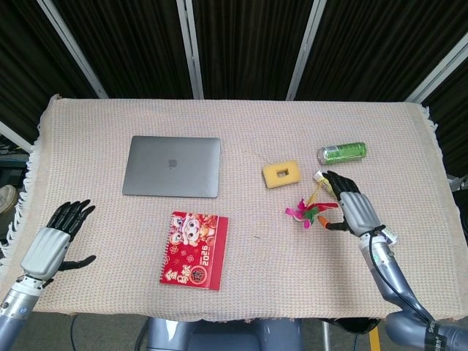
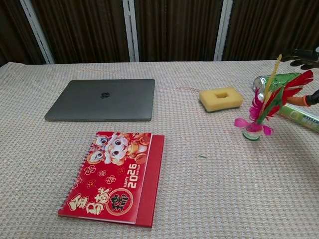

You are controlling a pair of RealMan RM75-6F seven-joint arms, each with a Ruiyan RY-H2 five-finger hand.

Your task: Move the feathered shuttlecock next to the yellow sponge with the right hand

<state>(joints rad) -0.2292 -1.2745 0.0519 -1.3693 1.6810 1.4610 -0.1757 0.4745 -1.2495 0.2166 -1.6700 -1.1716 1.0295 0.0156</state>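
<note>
Left hand (image 1: pixel 55 241): hovers at the near left edge of the table (image 1: pixel 95 292), fingers spread, holding nothing. Well apart from everything else; no risk from it.
Laptop (image 1: pixel 172 166): lid down, left of centre on the cloth. Not in the working area.
Red calendar (image 1: pixel 194 249): flat, in front of the laptop. Not in the working area.
Yellow sponge (image 1: pixel 281 174): lies flat, right of centre. It is the target marker; a sideways sweep of the hand could nudge it.
Feathered shuttlecock (image 2: pixel 259 110): base on the cloth, near the sponge on its right-front side, feathers leaning to the right toward the hand. Judged risk: tilted like this it may tip over if the feathers are let go or pulled further right.
Right hand (image 1: pixel 349 208): fingers opened nearly straight beside the feathers; whether they pinch the feathers I cannot tell. Risk: fingers snag a feather and drag the base away from the sponge.
Green can (image 1: pixel 341 152): on its side behind the hand; a bump could set it rolling.
Tube (image 2: pixel 299 115): lies under the hand, to the right; could catch the fingers.
</note>
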